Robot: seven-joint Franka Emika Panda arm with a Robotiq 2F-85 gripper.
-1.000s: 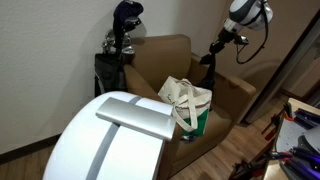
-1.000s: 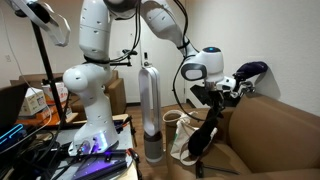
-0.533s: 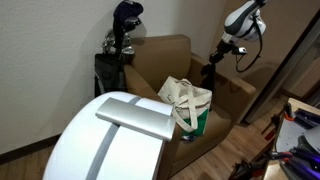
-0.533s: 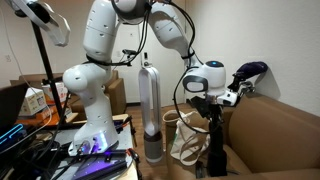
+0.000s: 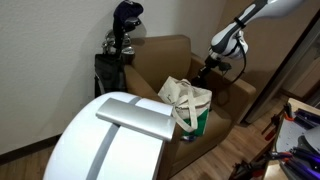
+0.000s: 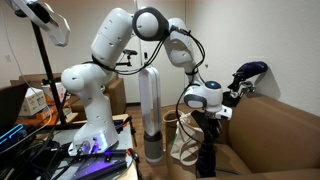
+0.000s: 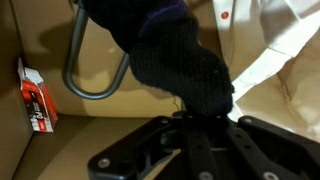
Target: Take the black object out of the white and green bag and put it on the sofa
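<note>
My gripper point(image 5: 210, 64) is shut on the black object point(image 5: 204, 78), a long dark cloth piece that hangs straight down from the jaws. The white and green bag point(image 5: 190, 106) stands on the seat of the brown sofa point(image 5: 160, 60); the black object hangs outside the bag, beside it toward the sofa's far arm. In an exterior view the gripper point(image 6: 206, 117) holds the black object point(image 6: 207, 152) in front of the bag point(image 6: 181, 138), over the seat of the sofa point(image 6: 270, 135). In the wrist view the black object point(image 7: 175, 55) fills the middle above the jaws point(image 7: 196, 118), with the bag's white cloth point(image 7: 285, 45) at the right.
A black golf bag point(image 5: 118, 45) stands behind the sofa. A large white rounded thing point(image 5: 110, 140) fills the foreground. A tall silver cylinder point(image 6: 150, 105) stands by the robot base. A metal loop point(image 7: 92, 85) and a red box point(image 7: 36, 95) show in the wrist view.
The arm has swung over and lowered the gripper. The black object, slanted before, now hangs straight down and lower beside the bag.
</note>
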